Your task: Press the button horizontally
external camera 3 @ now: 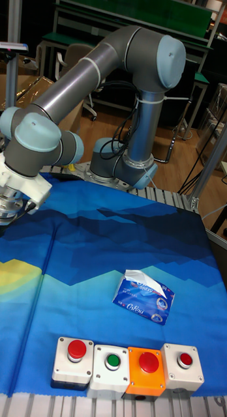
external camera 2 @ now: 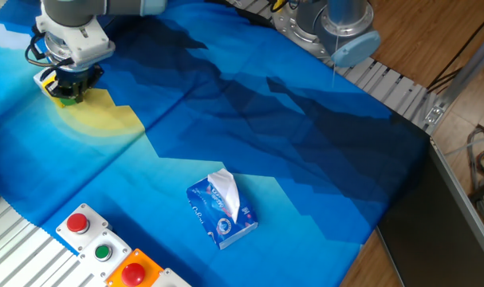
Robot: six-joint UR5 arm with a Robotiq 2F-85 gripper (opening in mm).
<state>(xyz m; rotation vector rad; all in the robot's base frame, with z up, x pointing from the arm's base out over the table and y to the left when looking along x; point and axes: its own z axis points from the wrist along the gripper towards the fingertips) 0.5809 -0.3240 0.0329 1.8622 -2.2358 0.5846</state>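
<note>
We are hovering the gripper [external camera 2: 68, 88] right over the button [external camera 2: 55, 93] | button peeking out just left, toward table's far-left corner | finger state: we cannot tell

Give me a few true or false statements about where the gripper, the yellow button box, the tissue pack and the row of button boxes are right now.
1. The gripper is down at the small yellow box with the green button, at the far left of the blue cloth. True.
2. The blue tissue pack lies right beside that yellow box. False: it lies apart from it, nearer the middle of the cloth's near part.
3. The row of button boxes at the near edge holds one green button in a white box. True.
4. The orange box carries a green button. False: its button is red.
5. A white tissue sticks out of the tissue pack. True.
</note>
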